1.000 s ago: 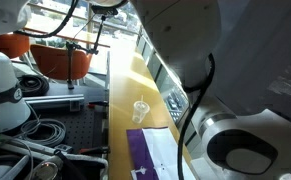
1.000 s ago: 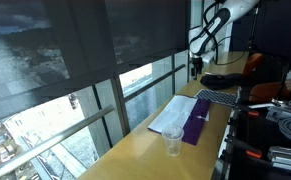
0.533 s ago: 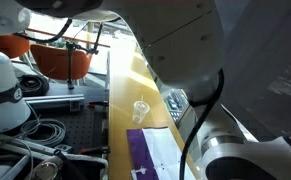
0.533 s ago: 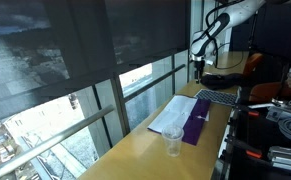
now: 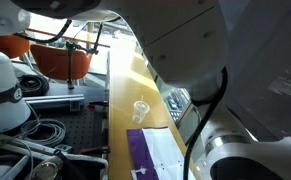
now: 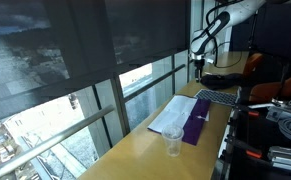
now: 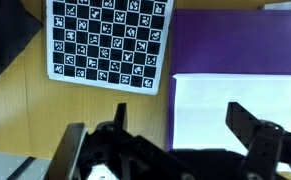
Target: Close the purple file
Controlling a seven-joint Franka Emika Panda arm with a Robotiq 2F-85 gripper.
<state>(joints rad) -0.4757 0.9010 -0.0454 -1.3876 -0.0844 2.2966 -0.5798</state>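
Jaws spread wide and empty on the black two-finger gripper [image 7: 163, 135], low in the wrist view. Flat purple file [image 7: 225, 40] lies open upper right, white pages showing, beside a checkerboard-printed sheet [image 7: 107, 42]. Guessing it's lining up to flip the cover.

One purple file [image 6: 197, 122], one cup [image 6: 173, 143], one checkerboard [image 7: 107, 42]

White arm [image 6: 223, 18] arching high and bending down at the wrist, gripper [image 7: 157, 125] pointing straight downward, jaws standing wide apart, clasping nothing.
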